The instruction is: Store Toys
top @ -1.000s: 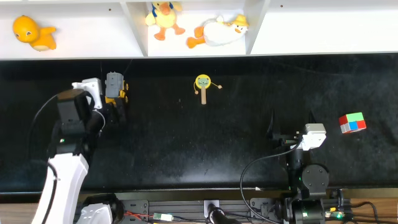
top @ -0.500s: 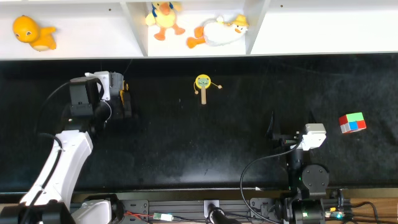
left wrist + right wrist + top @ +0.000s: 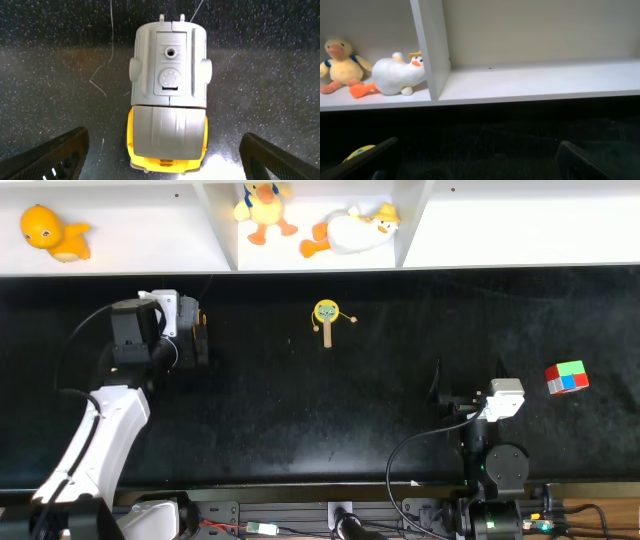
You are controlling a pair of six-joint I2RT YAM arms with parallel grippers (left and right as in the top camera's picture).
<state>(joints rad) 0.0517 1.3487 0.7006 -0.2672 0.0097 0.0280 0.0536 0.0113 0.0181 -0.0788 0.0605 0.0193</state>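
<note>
My left gripper [image 3: 162, 152] hung spread wide with nothing in it, 1 finger to either side of the grey-and-yellow toy truck [image 3: 169, 90]. The truck sat on the black table [image 3: 300, 420] directly beneath me, and neither finger touched it as far as I could tell. I read the overhead view as a clock with 12 toward the shelf [image 3: 222, 225]. 1 second before, that gripper had hung short of the truck, off toward its 6 o'clock. Over that second I swung in until I was above it, and the truck seemed not to have shifted. I judged the approach done and the grasp not yet begun: the next move called for lowering, closing across the truck's sides, then carrying it toward 12 o'clock into a shelf bay. From the truck, the small wooden rattle [image 3: 326, 313] lay at 3 o'clock, well apart, and the coloured cube [image 3: 566, 377] lay farther out on nearly the same line, both still on the table. In the shelf, an orange duck [image 3: 52, 230] sat at 10 o'clock, a yellow duck plush [image 3: 264, 208] at 1 o'clock and a white goose plush [image 3: 350, 230] at 2 o'clock. My right gripper [image 3: 477, 160] rested between 3 and 4 o'clock, parted and empty, unmoved.
</note>
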